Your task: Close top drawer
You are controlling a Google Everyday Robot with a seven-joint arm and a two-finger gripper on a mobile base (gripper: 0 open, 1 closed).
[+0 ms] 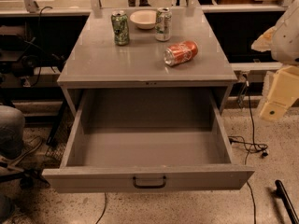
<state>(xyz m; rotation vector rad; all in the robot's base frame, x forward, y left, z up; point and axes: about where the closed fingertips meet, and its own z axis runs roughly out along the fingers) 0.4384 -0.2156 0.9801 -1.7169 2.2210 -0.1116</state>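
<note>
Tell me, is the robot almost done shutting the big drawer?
Not yet. Nothing looks done: the top drawer sits pulled far out, empty. The gripper hangs off to the right of the cabinet, not touching the drawer. Left to do: reach its front and push it all the way in.

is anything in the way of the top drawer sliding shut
Nothing visible does. The top drawer is pulled out with nothing seen inside it, so its way back into the cabinet looks free. The gripper hangs at the right edge, beside the drawer; nothing lies between them.
</note>
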